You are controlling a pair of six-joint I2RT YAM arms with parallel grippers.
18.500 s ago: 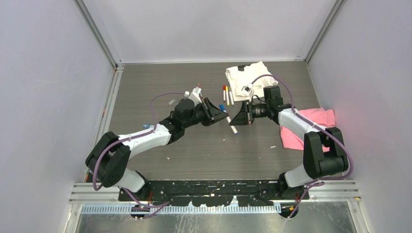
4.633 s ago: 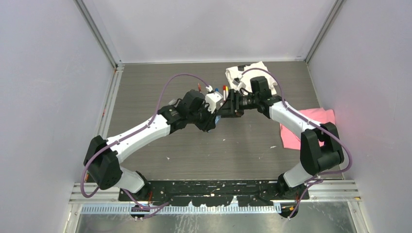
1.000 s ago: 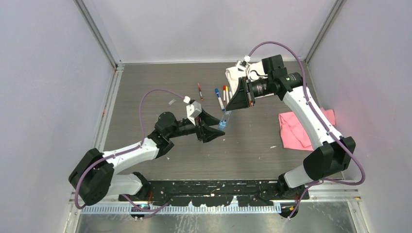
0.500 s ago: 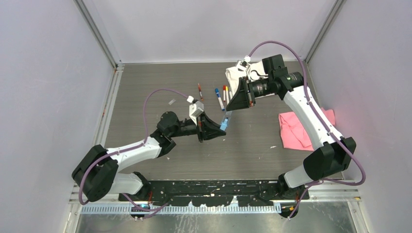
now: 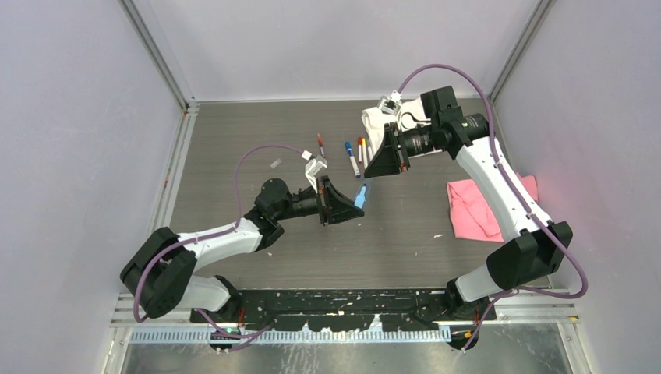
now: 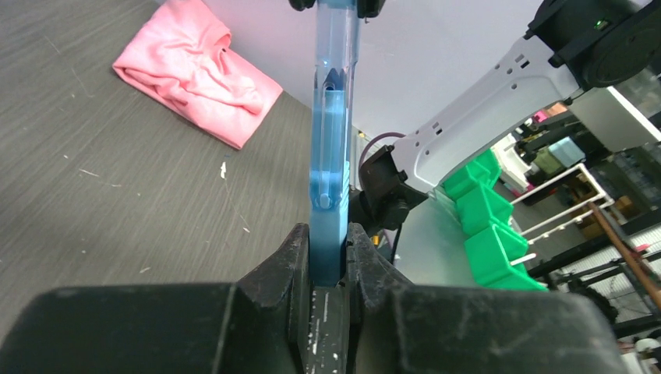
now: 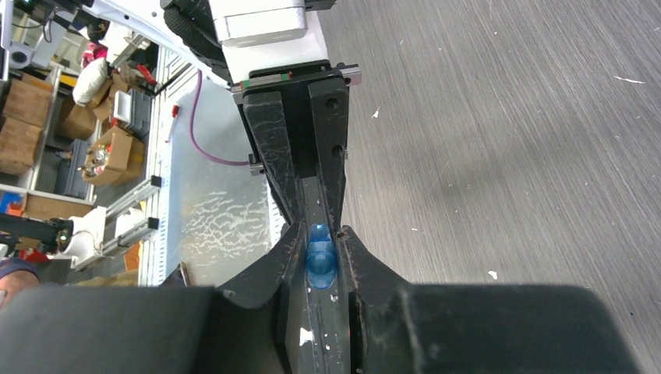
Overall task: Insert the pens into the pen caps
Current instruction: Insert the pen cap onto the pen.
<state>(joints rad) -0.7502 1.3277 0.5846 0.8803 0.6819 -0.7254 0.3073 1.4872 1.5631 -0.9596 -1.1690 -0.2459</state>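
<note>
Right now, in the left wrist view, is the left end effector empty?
No, the left end effector is closed on a light blue pen that stands up between its fingers.

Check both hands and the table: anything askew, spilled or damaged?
Nothing stands out. The light blue pen is clamped straight between the left hand and right hand; only small white scraps litter the table.
</note>
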